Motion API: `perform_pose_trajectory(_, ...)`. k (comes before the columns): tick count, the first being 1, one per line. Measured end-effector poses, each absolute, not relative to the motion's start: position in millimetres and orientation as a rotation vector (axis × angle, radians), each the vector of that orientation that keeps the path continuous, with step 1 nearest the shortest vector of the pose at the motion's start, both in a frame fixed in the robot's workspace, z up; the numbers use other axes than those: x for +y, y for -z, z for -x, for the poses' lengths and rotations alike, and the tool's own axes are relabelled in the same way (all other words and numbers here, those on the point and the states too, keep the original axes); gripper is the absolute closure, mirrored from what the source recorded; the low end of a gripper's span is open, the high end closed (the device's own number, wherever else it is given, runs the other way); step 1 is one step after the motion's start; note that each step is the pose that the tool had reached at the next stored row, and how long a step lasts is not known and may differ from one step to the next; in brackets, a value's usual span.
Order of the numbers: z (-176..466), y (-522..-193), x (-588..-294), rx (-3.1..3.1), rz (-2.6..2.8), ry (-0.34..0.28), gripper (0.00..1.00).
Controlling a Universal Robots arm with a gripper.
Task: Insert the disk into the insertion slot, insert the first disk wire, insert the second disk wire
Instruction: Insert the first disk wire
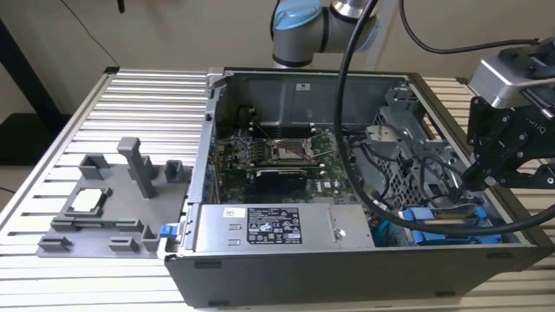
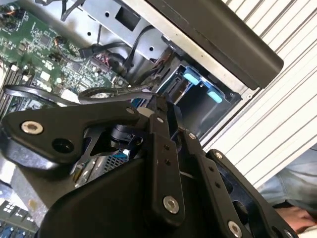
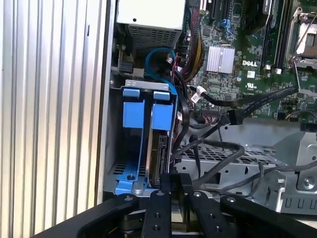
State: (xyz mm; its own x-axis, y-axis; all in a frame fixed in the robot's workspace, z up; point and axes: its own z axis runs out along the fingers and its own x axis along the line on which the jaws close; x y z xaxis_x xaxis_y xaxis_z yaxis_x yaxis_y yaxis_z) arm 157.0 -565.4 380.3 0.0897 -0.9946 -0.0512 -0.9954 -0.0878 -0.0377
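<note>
The disk (image 3: 161,148) stands edge-on in the insertion slot (image 3: 111,148), a grey metal bay with blue rails (image 3: 133,114) in the case's near corner on the exterior view's right. In the exterior view the disk's blue carrier (image 1: 418,216) lies low in that corner. My gripper (image 3: 174,179) is at the disk's end with its black fingers (image 3: 166,191) nearly closed, most likely on the disk. It also shows over the case's edge in the exterior view (image 1: 475,184) and the second wrist view (image 2: 163,106). Loose black wires with a connector (image 3: 233,118) lie over the perforated cage (image 3: 233,158) beside the slot.
The open computer case (image 1: 347,273) lies on a slatted aluminium table (image 1: 130,97). Inside it are a silver labelled power-supply box (image 1: 273,227), a green motherboard (image 1: 286,162) and a looped blue cable (image 3: 158,54). A grey parts fixture (image 1: 104,208) sits left of the case. A person's hand (image 2: 297,218) is nearby.
</note>
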Motion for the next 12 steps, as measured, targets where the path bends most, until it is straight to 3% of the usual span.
perform_pose_trajectory(12,-157,-362,-565,2.112,2.258,-0.005,0.81)
